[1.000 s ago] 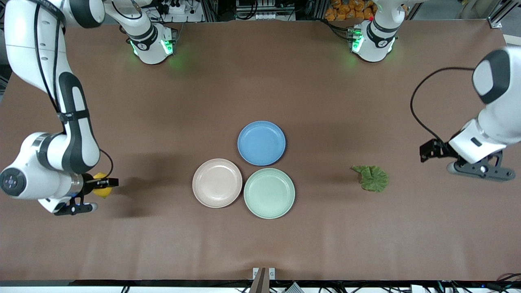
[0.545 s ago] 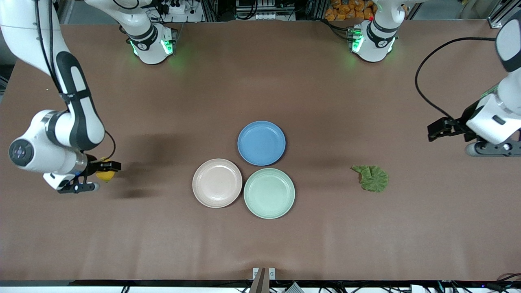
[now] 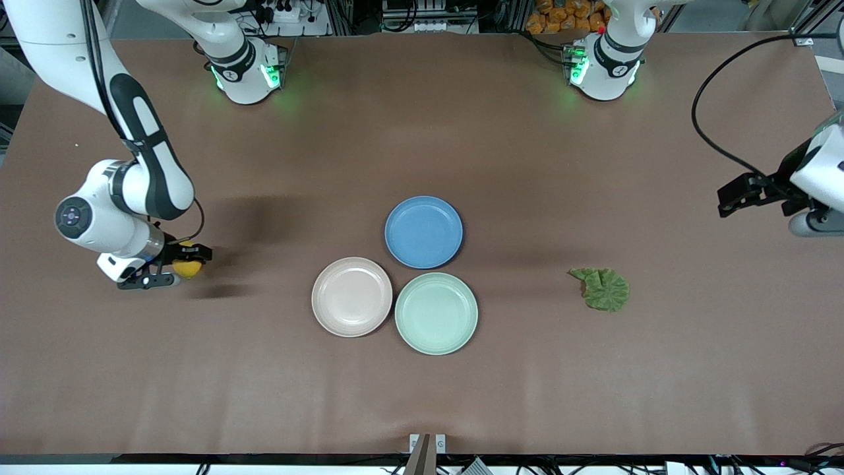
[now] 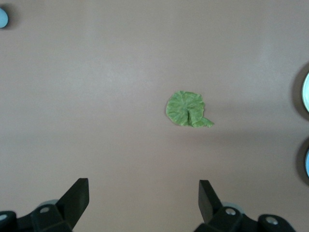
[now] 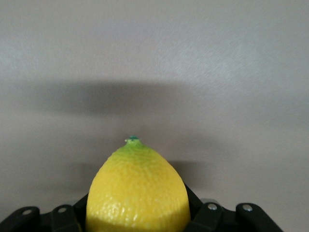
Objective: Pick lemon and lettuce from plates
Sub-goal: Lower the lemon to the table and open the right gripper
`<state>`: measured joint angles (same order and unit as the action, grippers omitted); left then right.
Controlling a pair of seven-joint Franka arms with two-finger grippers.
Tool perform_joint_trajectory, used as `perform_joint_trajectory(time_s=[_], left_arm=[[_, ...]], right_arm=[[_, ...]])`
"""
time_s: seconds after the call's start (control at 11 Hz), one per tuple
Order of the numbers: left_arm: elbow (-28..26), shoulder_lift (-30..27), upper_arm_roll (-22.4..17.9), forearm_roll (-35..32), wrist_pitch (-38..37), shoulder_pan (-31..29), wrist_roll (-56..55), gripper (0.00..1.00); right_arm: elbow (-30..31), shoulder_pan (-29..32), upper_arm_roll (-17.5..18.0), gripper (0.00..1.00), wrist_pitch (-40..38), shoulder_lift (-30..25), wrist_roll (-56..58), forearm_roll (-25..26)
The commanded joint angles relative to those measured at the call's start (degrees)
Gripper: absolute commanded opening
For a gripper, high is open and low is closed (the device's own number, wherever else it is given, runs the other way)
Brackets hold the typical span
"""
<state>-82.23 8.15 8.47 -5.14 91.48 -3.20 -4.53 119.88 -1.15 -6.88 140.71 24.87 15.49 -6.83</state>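
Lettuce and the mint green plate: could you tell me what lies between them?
Nothing: the front view shows only bare table between the lettuce and the mint green plate.

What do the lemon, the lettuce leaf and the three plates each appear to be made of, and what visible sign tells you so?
Lemon: pebbled yellow rind with a green tip; real or plastic cannot be told. Lettuce: crinkled, veined green leaf, matte, possibly artificial. Beige-pink plate, mint plate and blue plate: smooth, evenly coloured, softly shiny, probably plastic or melamine.
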Motion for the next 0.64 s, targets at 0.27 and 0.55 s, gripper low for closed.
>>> perform_joint_trajectory(time_s=[0.27,0.55], left_arm=[[-0.65,-3.84,0.50,-1.19,-2.18,-0.05,1.09,1.00],[-0.65,-4.01,0.41,1.79,-1.39,-0.31,1.63,1.00]], right_arm=[[-3.67,1.33,1.34,1.00,-1.98,0.09,2.86,0.50],[-16.31,1.68,1.26,1.00,-19.81,-0.35,2.88,0.06]])
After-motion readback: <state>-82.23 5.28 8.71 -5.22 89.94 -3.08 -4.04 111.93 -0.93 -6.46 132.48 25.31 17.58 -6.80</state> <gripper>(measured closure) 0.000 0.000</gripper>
